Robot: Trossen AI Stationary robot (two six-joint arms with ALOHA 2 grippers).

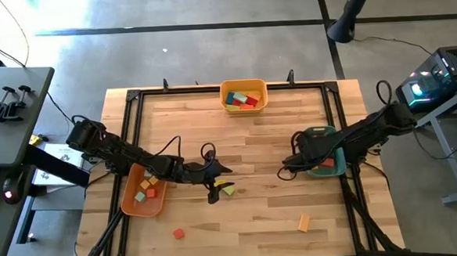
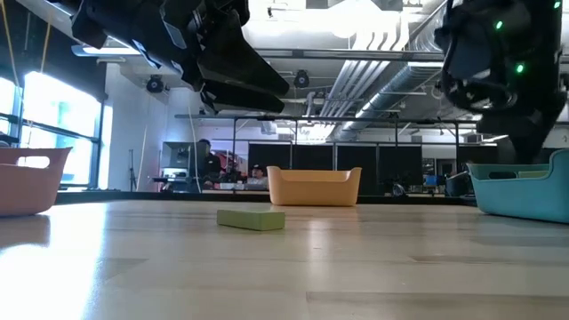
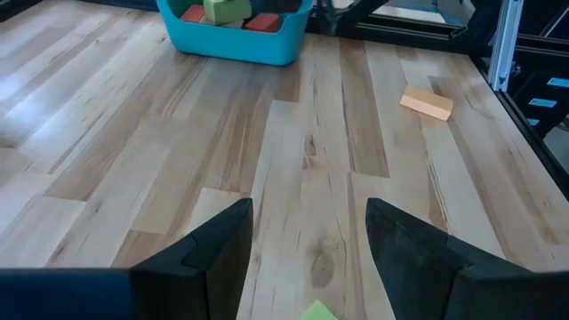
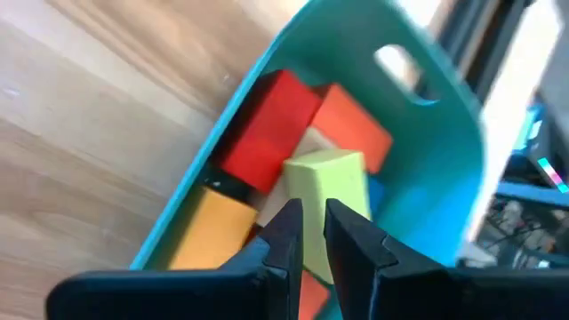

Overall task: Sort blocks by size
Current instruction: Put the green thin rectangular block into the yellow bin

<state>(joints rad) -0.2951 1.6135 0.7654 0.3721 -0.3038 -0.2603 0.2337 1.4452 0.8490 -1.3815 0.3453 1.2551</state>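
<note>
Beside the teal tray (image 1: 330, 166), the right gripper (image 4: 309, 233) hangs nearly closed, empty; left gripper (image 3: 309, 236) released above the light green block (image 1: 229, 191).

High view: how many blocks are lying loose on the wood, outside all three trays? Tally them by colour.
light green block: 1
red block: 1
orange block: 1
Total: 3
</note>
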